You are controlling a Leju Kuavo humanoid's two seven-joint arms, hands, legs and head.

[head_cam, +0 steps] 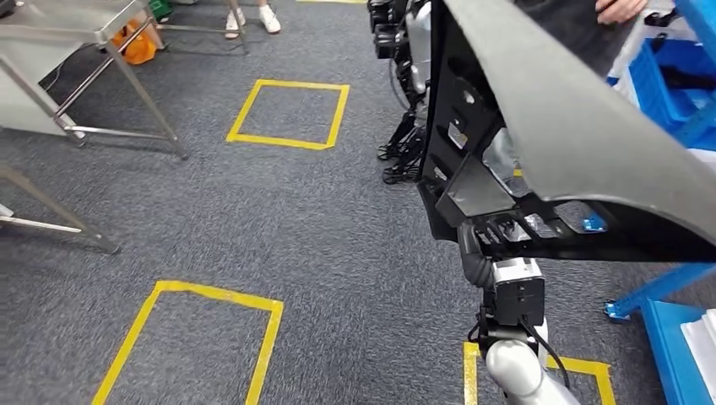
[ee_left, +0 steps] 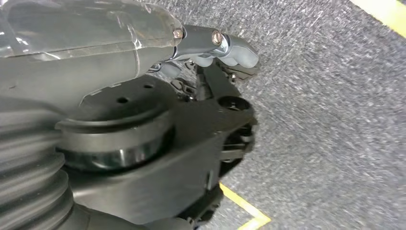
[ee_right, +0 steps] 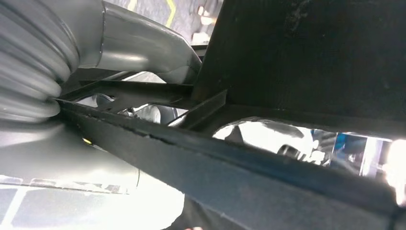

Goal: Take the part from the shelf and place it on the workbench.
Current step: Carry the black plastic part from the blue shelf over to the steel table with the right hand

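Observation:
The part (head_cam: pixel 574 126) is a large black panel with a ribbed frame on its back, held up in the air on the right of the head view. A silver arm (head_cam: pixel 515 354) rises from below to the frame's lower bar. In the left wrist view my left hand (ee_left: pixel 220 52) is open, with carpet beyond. My right hand (ee_right: pixel 143 48) lies with its thumb against a frame bar of the part (ee_right: pixel 268 172). A steel workbench (head_cam: pixel 80 25) stands at the far left.
A blue shelf (head_cam: pixel 675 93) stands at the right edge behind the part. A person's hand (head_cam: pixel 621 8) is beyond the part's upper edge. Another robot's dark legs (head_cam: pixel 404 143) stand ahead. Yellow tape squares (head_cam: pixel 287 114) mark the grey carpet, and a person's feet (head_cam: pixel 253 18) are at the far end.

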